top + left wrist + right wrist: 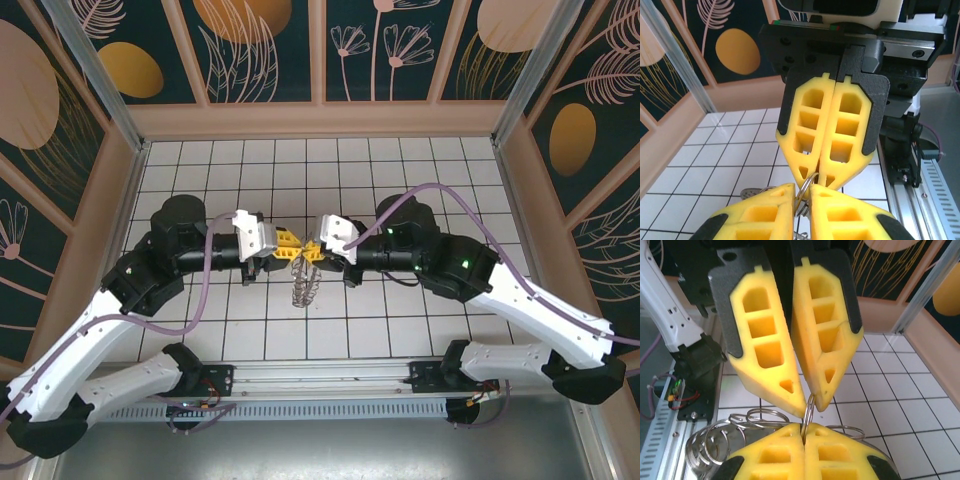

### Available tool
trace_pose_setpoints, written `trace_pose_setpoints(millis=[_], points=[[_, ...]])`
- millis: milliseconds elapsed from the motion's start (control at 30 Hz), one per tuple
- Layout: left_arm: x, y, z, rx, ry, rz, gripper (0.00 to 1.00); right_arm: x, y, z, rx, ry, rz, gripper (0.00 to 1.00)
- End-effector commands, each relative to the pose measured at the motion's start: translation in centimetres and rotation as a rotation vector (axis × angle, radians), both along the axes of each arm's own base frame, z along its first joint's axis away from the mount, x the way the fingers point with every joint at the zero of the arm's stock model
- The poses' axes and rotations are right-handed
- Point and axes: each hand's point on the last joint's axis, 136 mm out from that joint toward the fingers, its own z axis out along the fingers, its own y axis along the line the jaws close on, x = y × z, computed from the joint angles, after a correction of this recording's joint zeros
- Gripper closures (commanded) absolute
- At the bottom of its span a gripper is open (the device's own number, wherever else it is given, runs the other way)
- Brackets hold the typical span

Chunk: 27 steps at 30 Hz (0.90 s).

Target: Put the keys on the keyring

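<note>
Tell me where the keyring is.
In the top view, the keyring is central, between the tips of the left end effector and the right end effector.

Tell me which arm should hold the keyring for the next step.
Right, probably: the right gripper is clamped flush on the keyring, while the left gripper has its fingers parted around it, so the left looks easier to free.

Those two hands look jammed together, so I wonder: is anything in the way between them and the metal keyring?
Nothing visible is. The left hand and the right hand meet fingertip to fingertip, and only the right pinches one thin loop of the keyring; the left's fingers are parted around it. Its other coils hang below them.
</note>
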Motion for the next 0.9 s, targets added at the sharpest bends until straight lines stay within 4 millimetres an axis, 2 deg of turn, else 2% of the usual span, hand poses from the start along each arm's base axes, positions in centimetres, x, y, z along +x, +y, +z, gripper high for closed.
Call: trace_pose_setpoints(millis=[0, 400, 867], points=[[-0.6, 0.2, -0.8, 0.067, -0.002, -0.036, 0.86, 0.1, -0.6, 0.6, -0.032, -0.043, -0.012, 1.0], [-2.0, -0.5, 0.0, -0.001, 0.027, -0.128, 0.86, 0.4, 0.5, 0.3, -0.047, -0.04, 0.015, 1.0], [-1.8, -1.0, -1.5, 0.004, 0.071, -0.145, 0.87, 0.1, 0.6, 1.1, -0.011, -0.046, 0.032, 1.0]])
